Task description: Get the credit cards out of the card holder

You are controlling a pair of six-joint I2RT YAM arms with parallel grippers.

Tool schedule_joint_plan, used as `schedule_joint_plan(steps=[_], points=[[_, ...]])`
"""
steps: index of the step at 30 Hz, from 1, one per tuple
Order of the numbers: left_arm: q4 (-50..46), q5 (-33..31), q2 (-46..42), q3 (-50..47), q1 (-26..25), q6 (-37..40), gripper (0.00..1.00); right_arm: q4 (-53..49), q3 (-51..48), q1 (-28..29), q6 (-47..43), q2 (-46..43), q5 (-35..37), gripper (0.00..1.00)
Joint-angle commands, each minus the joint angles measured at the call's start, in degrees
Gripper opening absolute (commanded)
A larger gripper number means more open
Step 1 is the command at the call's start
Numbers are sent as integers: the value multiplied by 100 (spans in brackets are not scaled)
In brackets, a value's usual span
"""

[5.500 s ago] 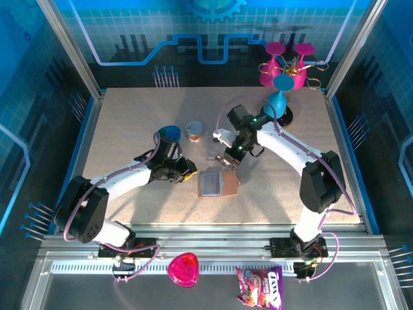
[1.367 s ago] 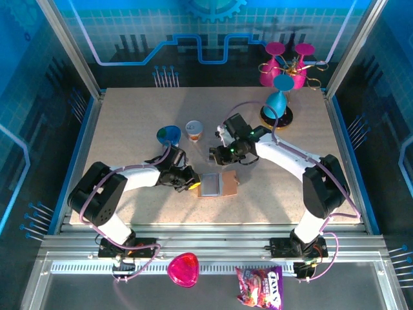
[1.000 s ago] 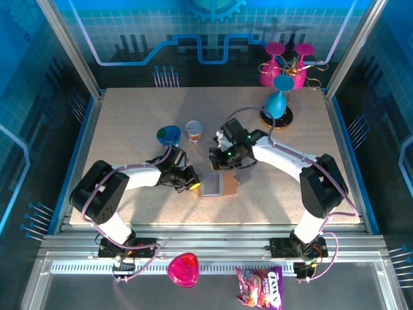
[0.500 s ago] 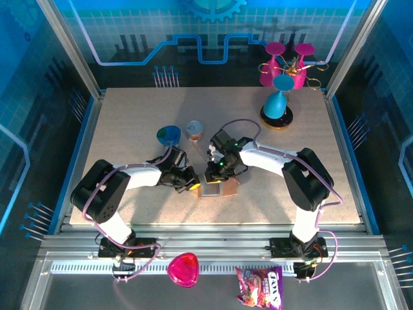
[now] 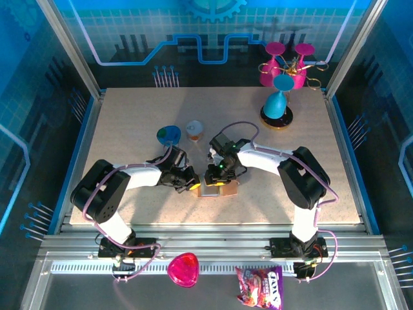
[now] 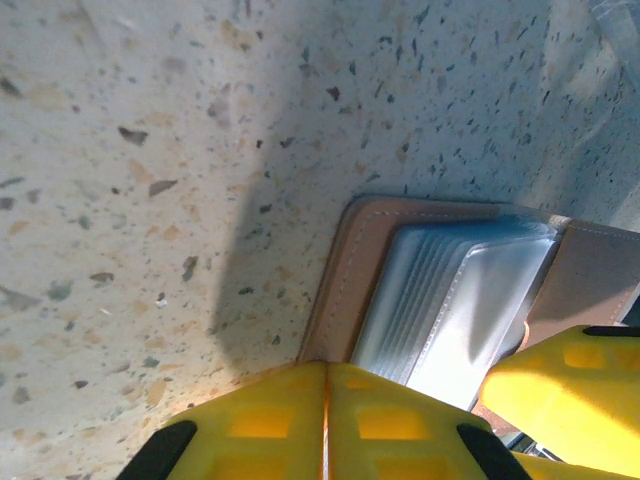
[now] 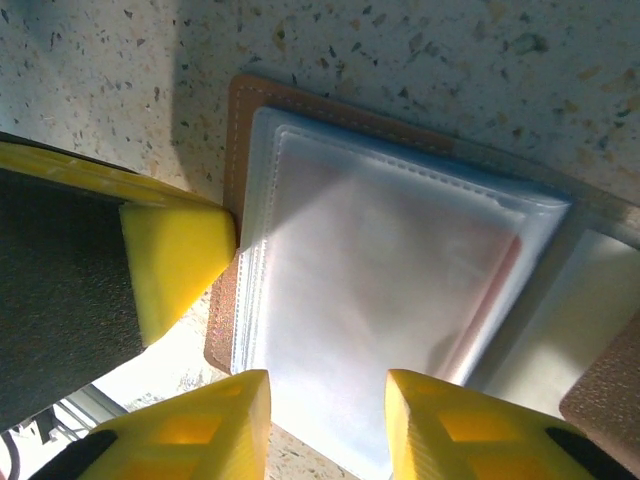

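Observation:
The card holder (image 5: 226,188) lies open on the table, tan leather with blue-grey clear sleeves (image 7: 390,270). My left gripper (image 5: 193,185) is shut, its yellow tips (image 6: 325,400) resting against the holder's tan left edge (image 6: 335,290) with nothing between them. My right gripper (image 5: 215,175) is open and hangs just above the sleeves, one finger (image 7: 190,430) near the holder's left rim and the other finger (image 7: 470,425) over the middle. The credit cards are hidden; a faint reddish tint (image 7: 495,290) shows through the plastic. The left gripper's finger (image 7: 175,255) touches the holder's rim.
Behind the grippers stand a blue round dish (image 5: 169,134) and a small cup (image 5: 194,130). A blue goblet (image 5: 276,103) and pink stands (image 5: 284,61) sit at the back right. A pink object (image 5: 184,268) and a candy bag (image 5: 259,287) lie off the table in front.
My right gripper has swung forward and left from behind the card holder to right over its sleeves. The left gripper has come down and shut at the holder's left edge.

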Motion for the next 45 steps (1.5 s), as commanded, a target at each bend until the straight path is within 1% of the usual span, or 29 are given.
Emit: schedule_joint_plan(steps=[1, 14, 25, 28, 32, 36, 41, 42, 45], points=[[-156, 6, 131, -11, -31, 94, 8, -186, -71, 66, 4, 60, 141, 37], [-218, 5, 183, -12, -9, 151, 8, -160, -242, -41, 11, -136, 233, 38], [-367, -37, 120, 107, 4, 163, 8, 139, -453, -197, 55, -326, 6, 38], [-411, -24, -58, 165, 0, 112, 9, 341, -588, -247, 90, -342, -106, 38], [-631, -34, -381, 355, -16, 83, 12, 659, -786, -315, 170, -420, -303, 38], [-592, 97, -561, 446, -53, -49, 19, 898, -950, -381, 240, -472, -445, 38], [-220, 447, -355, 533, -173, -292, 22, 1045, -1073, -417, 276, -491, -549, 37], [-216, 469, -272, 587, -207, -309, 22, 1037, -1080, -426, 272, -489, -548, 37], [-205, 449, -97, 671, -299, -326, 27, 1036, -1093, -435, 267, -485, -557, 37]])
